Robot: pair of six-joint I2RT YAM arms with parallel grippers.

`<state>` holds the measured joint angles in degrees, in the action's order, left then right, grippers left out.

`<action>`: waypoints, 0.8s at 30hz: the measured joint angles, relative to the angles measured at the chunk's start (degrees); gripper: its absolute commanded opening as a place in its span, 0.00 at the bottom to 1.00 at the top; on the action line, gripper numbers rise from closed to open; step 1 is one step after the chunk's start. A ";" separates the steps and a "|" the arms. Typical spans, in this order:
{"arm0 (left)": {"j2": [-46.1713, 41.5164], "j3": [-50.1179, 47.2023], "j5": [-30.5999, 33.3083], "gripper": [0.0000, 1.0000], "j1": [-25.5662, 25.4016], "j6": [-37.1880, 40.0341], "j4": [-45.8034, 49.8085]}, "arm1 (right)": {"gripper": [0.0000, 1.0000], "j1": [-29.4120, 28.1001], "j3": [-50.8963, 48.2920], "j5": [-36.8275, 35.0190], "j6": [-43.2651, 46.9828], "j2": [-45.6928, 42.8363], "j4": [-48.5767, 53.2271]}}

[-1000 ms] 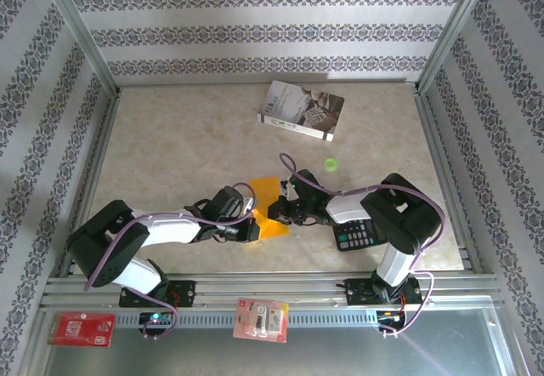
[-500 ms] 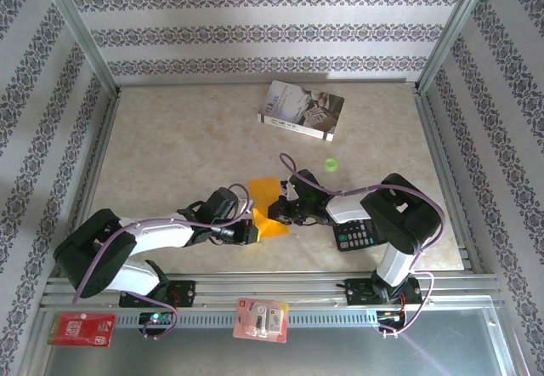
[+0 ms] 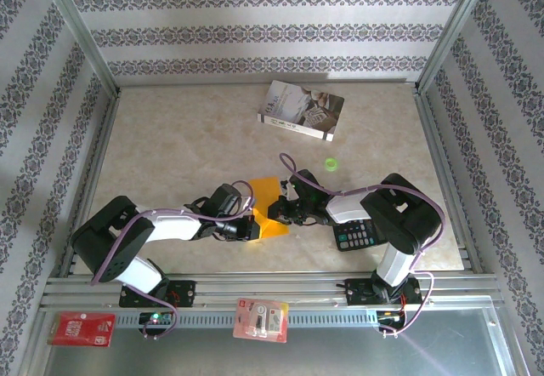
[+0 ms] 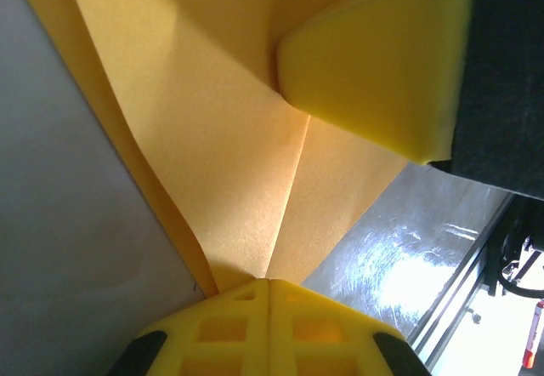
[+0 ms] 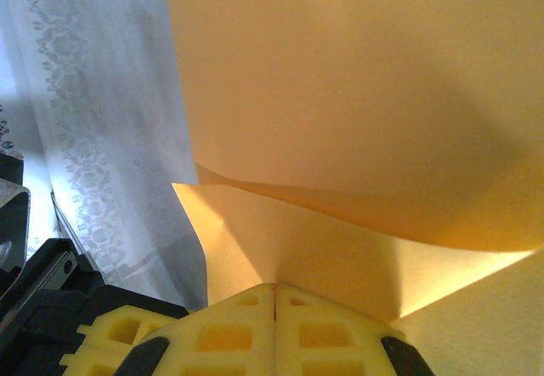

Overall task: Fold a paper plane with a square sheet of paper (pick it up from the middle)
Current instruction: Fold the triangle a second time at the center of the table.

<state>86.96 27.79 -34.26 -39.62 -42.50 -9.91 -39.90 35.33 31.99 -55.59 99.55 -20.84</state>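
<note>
We see the left gripper [image 4: 268, 284] and right gripper [image 5: 274, 287] each pinching the sheet of paper [image 3: 265, 189]; we judge it light, limp, easily creased, best gripped along folds.

The overhead view is bright and evenly lit, with only soft, faint shadows beneath the arms [image 3: 174, 223]. The wallpaper [image 3: 272, 31] toward 12 o'clock is slightly washed out, and the frame posts [image 3: 81, 31] lean outward at the edges. In the left wrist view the square sheet of paper [image 4: 229, 163] is too close to be sharp and is shaded toward 11 o'clock, while the table [image 4: 408, 274] flares into white glare at 4 o'clock. In the right wrist view the paper glows warm, dimming to brownish shade at 3 o'clock, and the pale patterned wall [image 5: 93, 121] at 9 o'clock is overexposed and soft.
</note>
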 measured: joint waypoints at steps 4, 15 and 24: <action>0.00 0.00 -0.04 0.00 0.24 0.00 0.04 | 0.02 0.00 0.00 0.00 0.00 0.00 0.02; 0.07 -0.02 -0.02 0.00 0.74 0.04 0.44 | 0.11 0.00 1.49 0.00 0.04 0.00 2.60; 0.98 0.00 -1.79 0.00 1.51 0.00 0.22 | 0.11 -0.44 1.84 -0.70 -0.70 -2.60 5.03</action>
<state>87.94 27.79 -36.05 -38.11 -42.50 -9.69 -40.34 37.17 31.29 -56.29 96.95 -15.81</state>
